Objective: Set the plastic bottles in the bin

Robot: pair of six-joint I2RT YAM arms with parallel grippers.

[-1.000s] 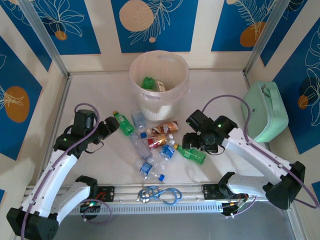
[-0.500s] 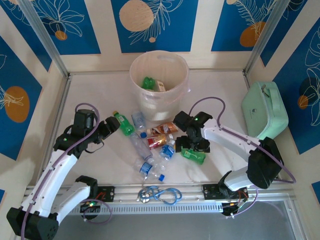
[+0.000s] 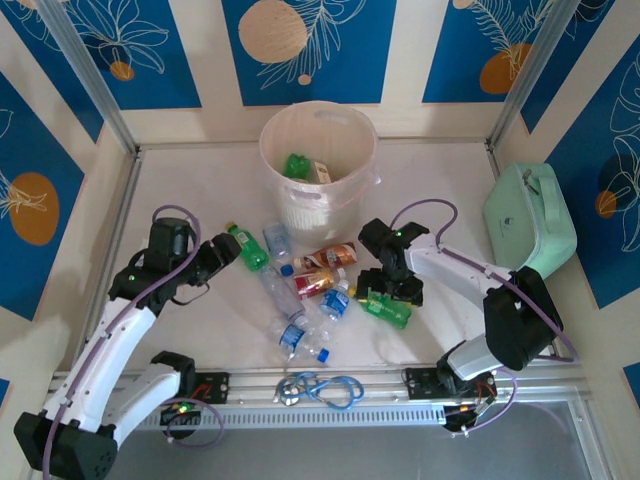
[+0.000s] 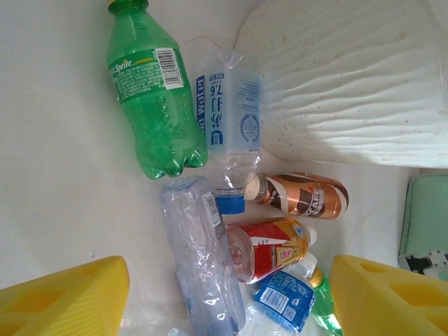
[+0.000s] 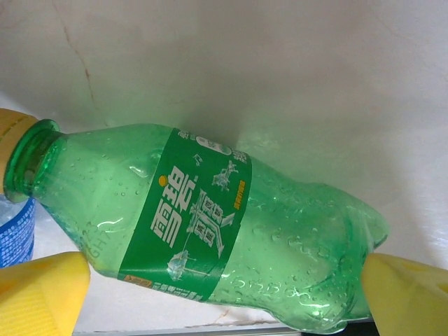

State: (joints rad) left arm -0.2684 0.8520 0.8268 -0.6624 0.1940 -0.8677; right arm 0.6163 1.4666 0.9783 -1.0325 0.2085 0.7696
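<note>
Several plastic bottles lie in a heap in front of the white bin (image 3: 270, 135). Among them are a green one (image 3: 248, 250), a clear blue-labelled one (image 3: 278, 240), a brown-labelled one (image 3: 330, 257) and a red-labelled one (image 3: 315, 283). More bottles rest inside the bin, one of them green (image 3: 297, 165). My right gripper (image 3: 385, 293) is open and low over a green bottle (image 3: 390, 309). That green bottle (image 5: 210, 231) lies between the yellow fingers (image 5: 42, 294) of my right gripper (image 5: 227, 287). My left gripper (image 3: 222, 255) is open beside the heap's left edge. My left gripper (image 4: 227, 301) frames the clear crushed bottle (image 4: 203, 259) and red-labelled bottle (image 4: 269, 248).
A mint-green case (image 3: 530, 220) stands at the right wall. Blue cable loops (image 3: 320, 388) lie on the front rail. The bin's ribbed wall (image 4: 350, 84) rises just beyond the heap. Bare table lies left of the bottles and behind the left arm.
My right arm swung in towards the heap and its gripper came down over the green bottle at the heap's right side. The left arm stayed still.
</note>
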